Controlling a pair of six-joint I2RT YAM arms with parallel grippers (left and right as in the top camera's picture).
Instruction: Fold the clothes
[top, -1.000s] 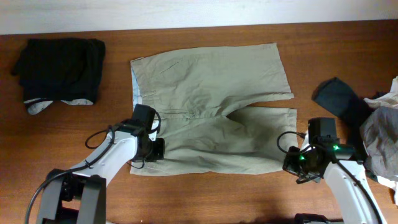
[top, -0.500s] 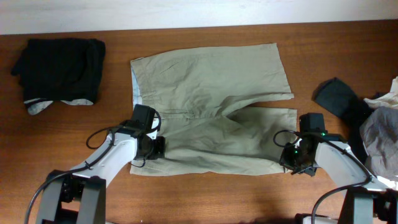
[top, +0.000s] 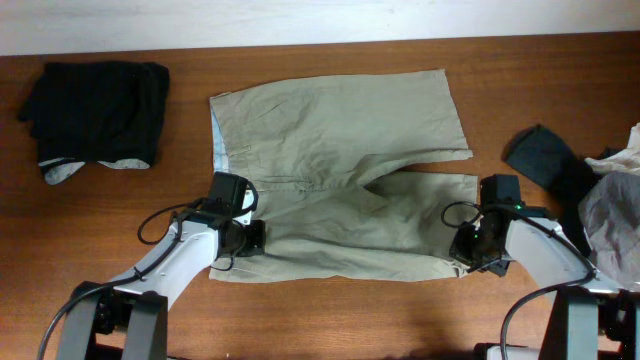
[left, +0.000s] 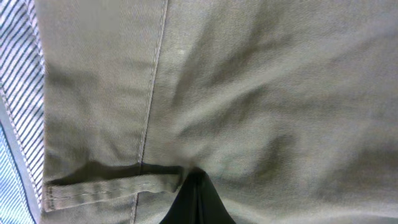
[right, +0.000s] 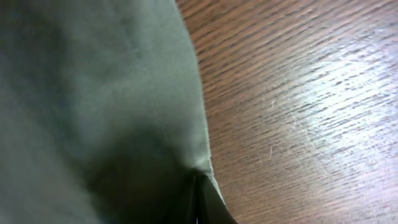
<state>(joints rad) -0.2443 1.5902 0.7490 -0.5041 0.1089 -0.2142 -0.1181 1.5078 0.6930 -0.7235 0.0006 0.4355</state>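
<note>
**Both claws pinched on the near edge of the shorts**

The shorts lie spread flat in the middle of the bench, pale khaki-olive, with the waistband toward 9 o'clock and the two legs pointing toward 3 o'clock. The fly runs along the middle. The far leg lies toward 12 o'clock and the near leg toward 6, with a narrow gap of bare wood between their hems.

My left claw sits on the near part of the waistband, at about 7 o'clock of the shorts. It is clenched: in my left wrist view the dark fingertips meet in a wedge with khaki cloth nipped between them. A belt loop lies just beside them, and the striped lining shows at 9 o'clock.

My right claw is at the hem of the near leg, at about 4 o'clock of the shorts. It is clenched too; in my right wrist view the fingertips close on the very edge of the cloth, with bare wood running off toward 3 o'clock.

A folded black garment rests at 10 o'clock. At 3 o'clock a dark teal garment lies against a grey-white heap.
</note>
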